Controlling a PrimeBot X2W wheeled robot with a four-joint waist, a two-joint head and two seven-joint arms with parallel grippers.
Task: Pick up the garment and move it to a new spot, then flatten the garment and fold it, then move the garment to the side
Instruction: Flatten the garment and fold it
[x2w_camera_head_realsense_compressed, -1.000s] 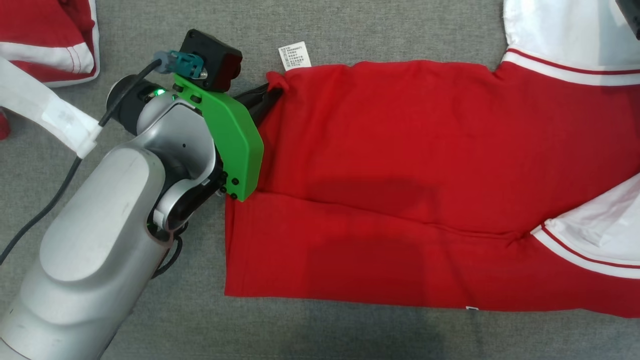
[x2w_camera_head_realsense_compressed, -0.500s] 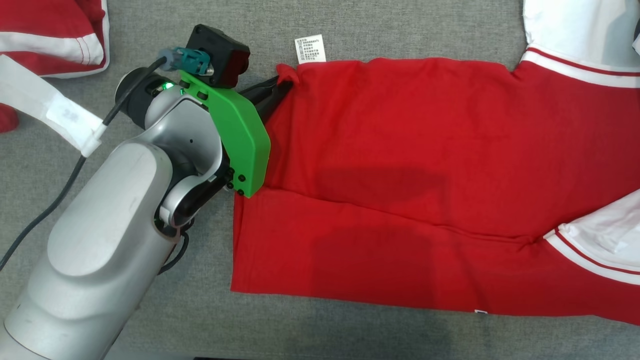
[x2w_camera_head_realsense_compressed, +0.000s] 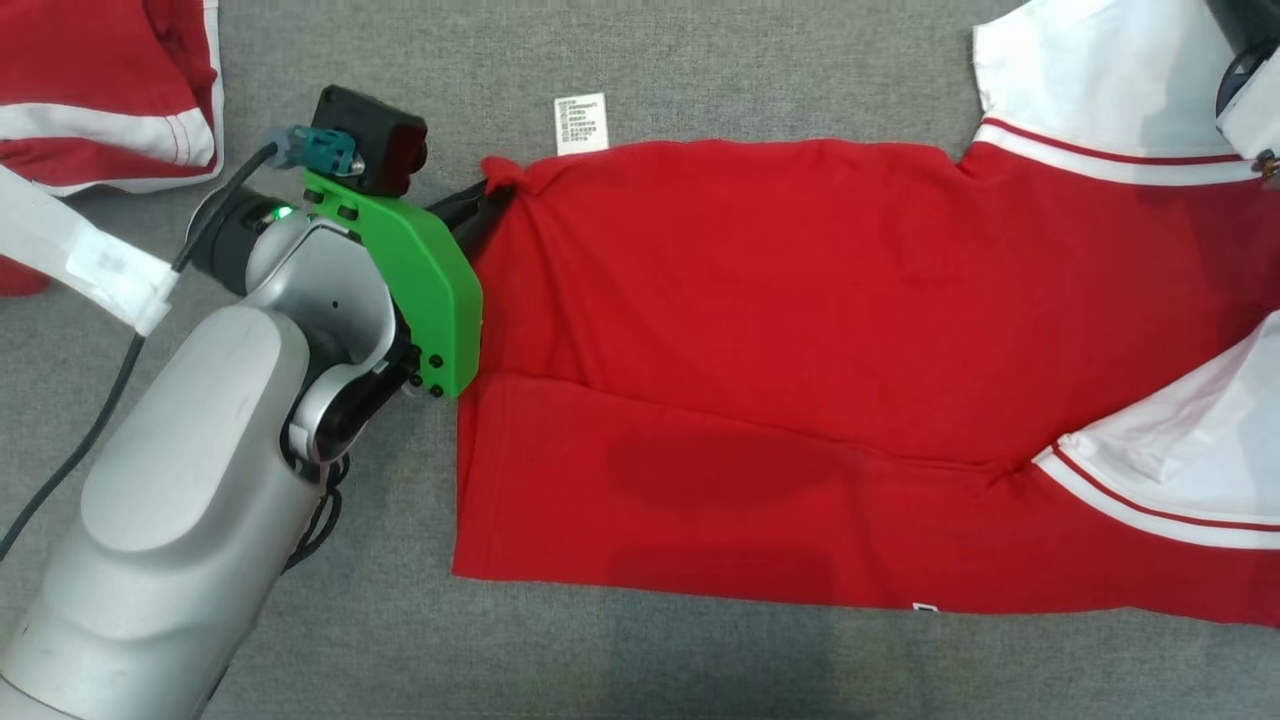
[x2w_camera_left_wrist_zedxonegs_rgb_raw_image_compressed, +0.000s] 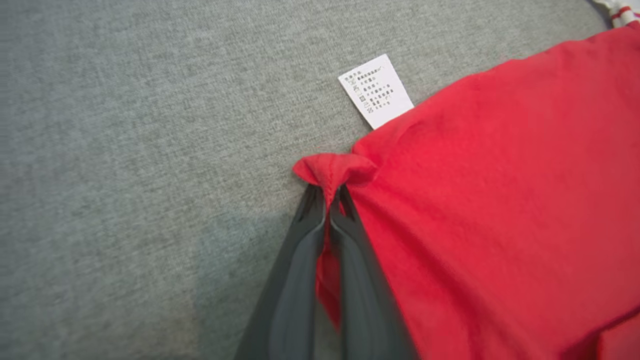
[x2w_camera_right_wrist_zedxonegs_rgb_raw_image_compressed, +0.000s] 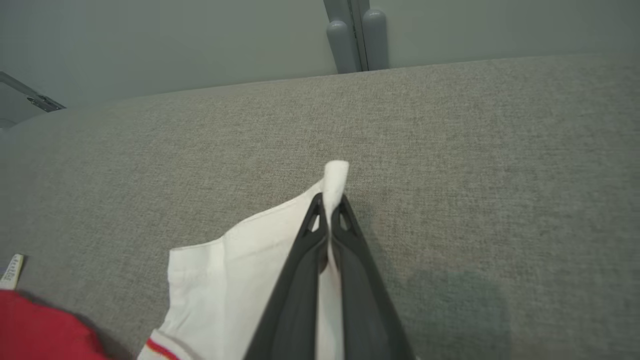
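Note:
A red garment (x2w_camera_head_realsense_compressed: 800, 360) with white, red-striped sleeves lies spread across the grey cloth surface (x2w_camera_head_realsense_compressed: 700, 60), folded lengthwise. My left gripper (x2w_camera_head_realsense_compressed: 490, 195) is shut on its far left corner, pinching a small bunch of red fabric (x2w_camera_left_wrist_zedxonegs_rgb_raw_image_compressed: 332, 172) beside a white care label (x2w_camera_left_wrist_zedxonegs_rgb_raw_image_compressed: 375, 90). At the upper right edge of the head view sits my right arm. In the right wrist view my right gripper (x2w_camera_right_wrist_zedxonegs_rgb_raw_image_compressed: 330, 205) is shut on the edge of the white sleeve (x2w_camera_right_wrist_zedxonegs_rgb_raw_image_compressed: 240, 280), which pokes up between the fingertips.
Another red and white garment (x2w_camera_head_realsense_compressed: 100, 90) lies at the upper left corner. A black cable (x2w_camera_head_realsense_compressed: 100, 420) runs along my left arm. Beyond the surface's far edge stand a grey wall and a grey post (x2w_camera_right_wrist_zedxonegs_rgb_raw_image_compressed: 355, 35).
The whole head picture has shifted, so the camera moved. The garment looks pulled flatter and straighter along its far edge. My left gripper keeps its hold, and my right gripper has closed on the white sleeve.

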